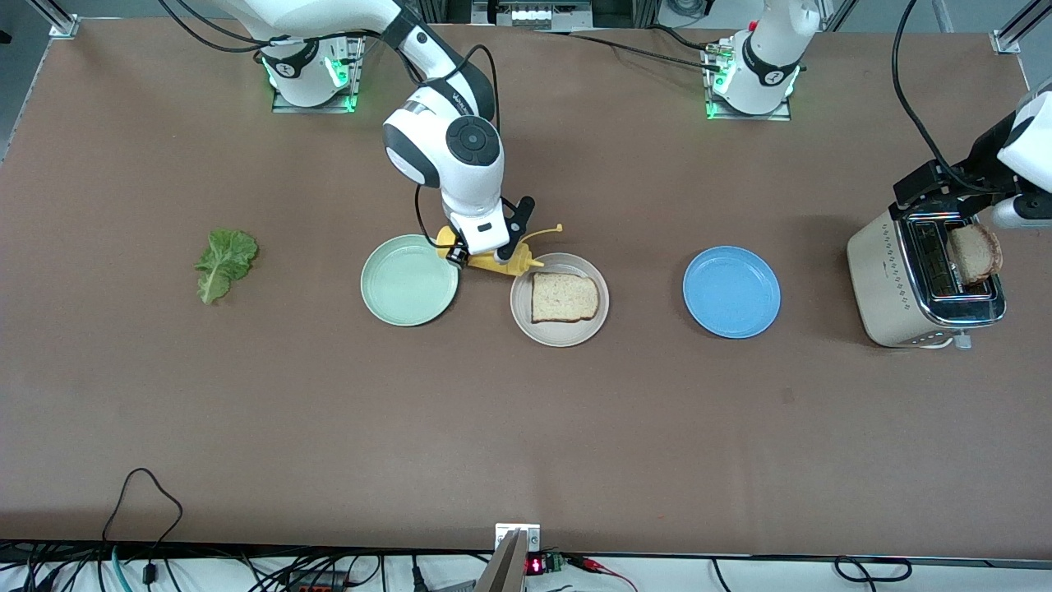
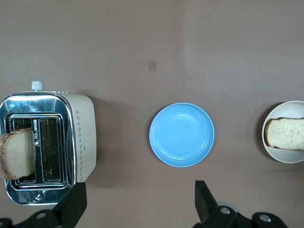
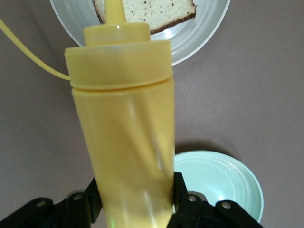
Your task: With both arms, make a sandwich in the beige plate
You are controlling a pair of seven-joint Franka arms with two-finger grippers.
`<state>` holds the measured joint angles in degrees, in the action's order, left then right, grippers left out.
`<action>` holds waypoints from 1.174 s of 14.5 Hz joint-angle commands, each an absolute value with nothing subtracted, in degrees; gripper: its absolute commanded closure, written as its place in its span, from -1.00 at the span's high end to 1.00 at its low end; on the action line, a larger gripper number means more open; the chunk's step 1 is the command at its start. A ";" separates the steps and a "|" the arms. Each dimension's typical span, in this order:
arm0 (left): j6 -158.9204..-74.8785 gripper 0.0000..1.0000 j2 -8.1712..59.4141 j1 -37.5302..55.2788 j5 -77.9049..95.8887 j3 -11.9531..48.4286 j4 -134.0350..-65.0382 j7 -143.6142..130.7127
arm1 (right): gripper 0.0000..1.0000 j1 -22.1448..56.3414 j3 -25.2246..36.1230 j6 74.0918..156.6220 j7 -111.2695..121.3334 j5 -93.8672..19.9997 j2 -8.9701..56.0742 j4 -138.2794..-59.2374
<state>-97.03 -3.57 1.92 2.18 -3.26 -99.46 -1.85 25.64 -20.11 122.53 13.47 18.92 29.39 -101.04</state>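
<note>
The beige plate (image 1: 569, 334) (image 2: 286, 155) (image 3: 202, 33) holds one bread slice (image 1: 564, 298) (image 2: 287, 133) (image 3: 159, 8). My right gripper (image 1: 485, 256) (image 3: 135, 202) is shut on a yellow squeeze bottle (image 1: 519, 265) (image 3: 123, 123). The bottle is tipped, with its nozzle over the plate's rim and pointing at the slice. A second bread slice (image 1: 975, 253) (image 2: 18, 153) stands in a slot of the toaster (image 1: 888, 288) (image 2: 83, 137). My left gripper (image 1: 937, 193) (image 2: 141, 209) hangs open above the toaster's side, holding nothing. A lettuce leaf (image 1: 222, 261) lies toward the right arm's end of the table.
A mint green plate (image 1: 409, 279) (image 3: 223, 183) sits beside the beige plate, toward the right arm's end. A blue plate (image 1: 731, 292) (image 2: 182, 134) lies between the beige plate and the toaster. Cables run along the table's edge nearest the front camera.
</note>
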 commanded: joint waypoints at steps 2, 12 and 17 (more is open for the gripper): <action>-96.77 1.00 -3.78 2.11 0.26 -2.64 -98.88 -1.14 | -0.88 25.93 -19.69 121.11 12.30 19.60 29.10 -99.32; -96.68 1.00 -3.87 2.11 0.26 -1.50 -98.79 -1.23 | -0.88 10.39 -20.13 121.03 32.30 6.88 15.84 -106.60; -96.94 1.00 -3.87 1.76 0.35 -1.67 -98.70 -1.23 | -0.88 -1.38 -20.04 121.55 54.18 -8.58 9.50 -112.05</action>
<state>-97.03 -3.59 1.85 2.18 -1.74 -99.34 -1.81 3.42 -19.18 121.29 45.84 -2.63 13.66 -108.13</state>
